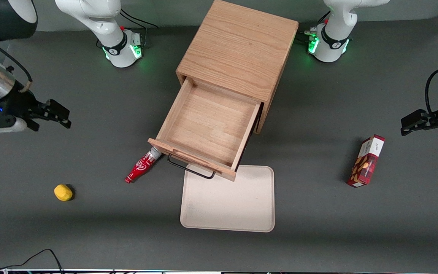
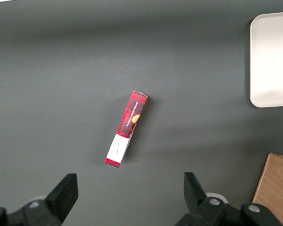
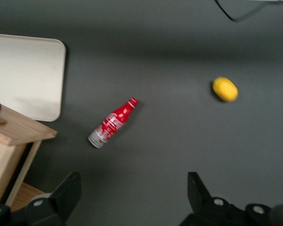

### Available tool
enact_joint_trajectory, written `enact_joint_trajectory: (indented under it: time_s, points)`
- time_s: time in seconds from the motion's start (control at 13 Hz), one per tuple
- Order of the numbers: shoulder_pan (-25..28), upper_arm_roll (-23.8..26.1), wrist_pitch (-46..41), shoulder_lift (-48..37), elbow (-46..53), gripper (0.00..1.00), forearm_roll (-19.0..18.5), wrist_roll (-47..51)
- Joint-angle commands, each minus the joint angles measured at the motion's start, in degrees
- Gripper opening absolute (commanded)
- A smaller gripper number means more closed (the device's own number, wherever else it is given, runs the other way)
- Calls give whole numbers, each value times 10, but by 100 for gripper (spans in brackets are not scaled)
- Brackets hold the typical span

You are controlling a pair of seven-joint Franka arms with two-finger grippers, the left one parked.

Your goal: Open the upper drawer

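Observation:
The upper drawer stands pulled far out of the light oak cabinet, and its inside is bare. Its thin black wire handle hangs on the front panel, over the edge of a tray. The drawer's front corner also shows in the right wrist view. The bottom drawer is hidden under it. My gripper is open and holds nothing. It hovers above the table toward the working arm's end, well apart from the drawer; in the right wrist view its fingers stand wide over bare table.
A red bottle lies on the table with its base beside the drawer's front corner, also in the right wrist view. A yellow lemon-like object lies nearer the camera. A cream tray lies in front of the drawer. A red box stands toward the parked arm's end.

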Motion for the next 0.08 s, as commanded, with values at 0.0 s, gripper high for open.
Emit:
enact_joint_trajectory:
  time_s: [0.0]
  points:
    - [-11, 1, 4, -43, -58, 100, -11, 33]
